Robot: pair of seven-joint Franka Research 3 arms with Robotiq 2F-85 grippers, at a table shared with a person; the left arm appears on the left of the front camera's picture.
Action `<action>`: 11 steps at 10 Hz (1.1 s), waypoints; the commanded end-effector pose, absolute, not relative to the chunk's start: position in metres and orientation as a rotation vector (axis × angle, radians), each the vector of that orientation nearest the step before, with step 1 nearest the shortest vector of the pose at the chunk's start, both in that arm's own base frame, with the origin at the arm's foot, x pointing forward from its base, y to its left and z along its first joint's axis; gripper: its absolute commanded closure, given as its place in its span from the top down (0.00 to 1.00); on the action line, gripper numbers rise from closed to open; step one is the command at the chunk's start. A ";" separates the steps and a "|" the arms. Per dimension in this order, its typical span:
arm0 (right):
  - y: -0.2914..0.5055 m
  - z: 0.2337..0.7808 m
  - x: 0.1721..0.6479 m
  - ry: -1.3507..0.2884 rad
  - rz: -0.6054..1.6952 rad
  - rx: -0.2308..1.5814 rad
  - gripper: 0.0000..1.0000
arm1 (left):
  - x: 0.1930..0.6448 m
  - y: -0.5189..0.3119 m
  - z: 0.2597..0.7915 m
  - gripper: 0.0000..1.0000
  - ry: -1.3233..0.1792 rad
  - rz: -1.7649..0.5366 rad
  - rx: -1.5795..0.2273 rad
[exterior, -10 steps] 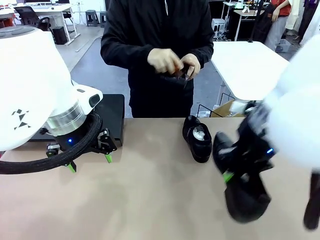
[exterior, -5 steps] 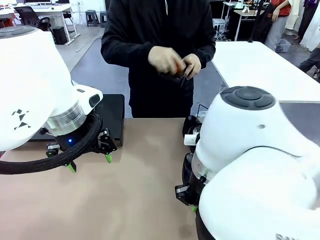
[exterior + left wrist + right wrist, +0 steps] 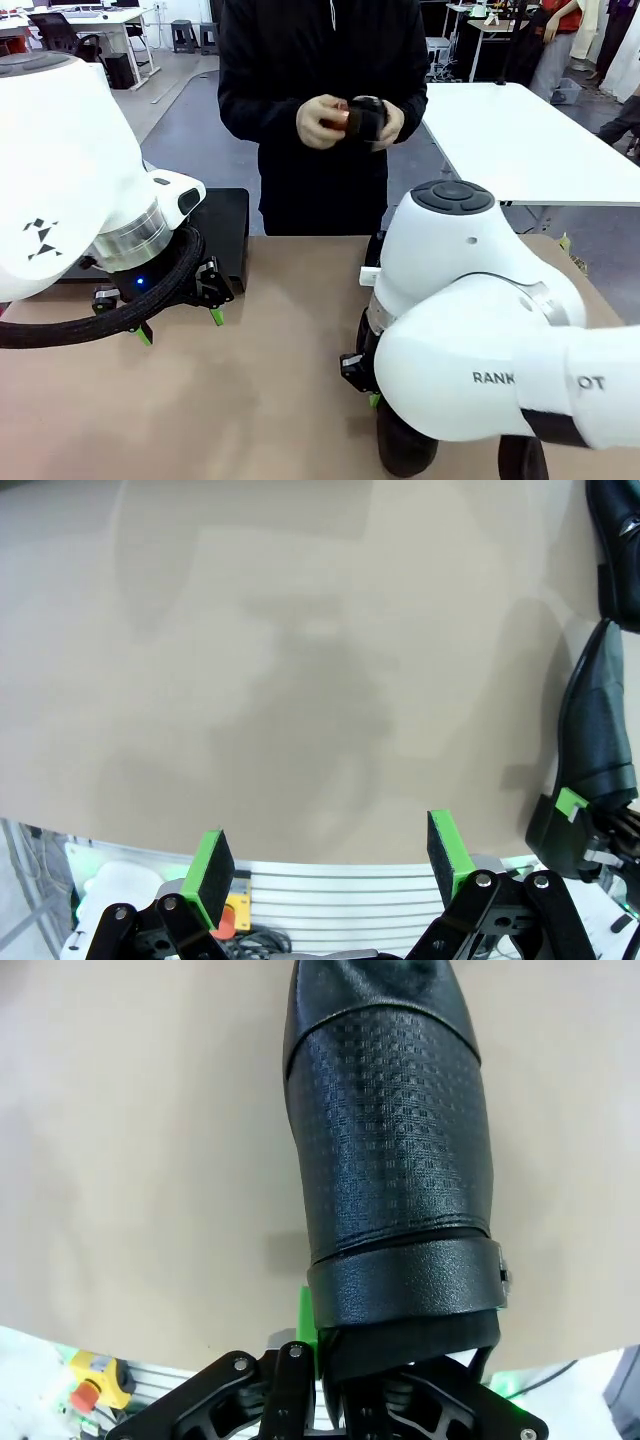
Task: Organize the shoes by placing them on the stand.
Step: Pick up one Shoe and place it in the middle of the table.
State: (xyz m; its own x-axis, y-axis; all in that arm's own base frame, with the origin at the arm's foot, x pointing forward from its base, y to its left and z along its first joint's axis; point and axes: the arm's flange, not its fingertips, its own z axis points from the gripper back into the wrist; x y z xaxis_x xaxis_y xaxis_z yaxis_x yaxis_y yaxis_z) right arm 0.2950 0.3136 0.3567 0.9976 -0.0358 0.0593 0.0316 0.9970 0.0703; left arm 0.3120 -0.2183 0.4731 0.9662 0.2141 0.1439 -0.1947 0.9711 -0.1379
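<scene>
My right gripper point(image 3: 326, 1336) is shut on the heel rim of a glossy black shoe point(image 3: 390, 1130), whose toe points away over the tan table. In the front view this shoe point(image 3: 405, 448) shows low under the right arm, beside the gripper point(image 3: 372, 398). The left wrist view shows the held shoe point(image 3: 596, 730) at the right edge and a second shoe point(image 3: 616, 520) in the top corner. A sliver of that second shoe point(image 3: 373, 247) shows behind the right arm. My left gripper point(image 3: 181, 326) point(image 3: 328, 858) hangs open and holds nothing, just in front of the black stand point(image 3: 228, 215).
A person in a black top stands at the far side, both hands holding a small dark object point(image 3: 358, 117) at chest height. The bulky right arm point(image 3: 470, 330) covers the table's middle right. Bare tan tabletop point(image 3: 280, 380) lies between the grippers.
My right arm has swung in from the right toward the table's middle with the shoe, now hiding most of the second shoe. The person's hands rose slightly. The left arm stayed still.
</scene>
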 end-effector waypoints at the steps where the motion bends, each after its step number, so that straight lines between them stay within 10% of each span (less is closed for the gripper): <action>1: 0.329 0.356 0.305 -0.073 -0.007 0.069 0.00 | 0.314 -0.216 0.475 1.00 -0.158 0.194 -0.113; 3: 0.329 0.349 0.310 -0.067 -0.023 0.083 0.17 | 0.314 -0.216 0.475 1.00 -0.158 0.194 -0.113; 7: 0.326 0.351 0.311 -0.076 -0.075 0.122 0.94 | 0.314 -0.216 0.475 1.00 -0.158 0.194 -0.113; 11: 0.314 0.385 0.284 0.025 -0.037 0.187 1.00 | 0.314 -0.216 0.475 1.00 -0.158 0.194 -0.113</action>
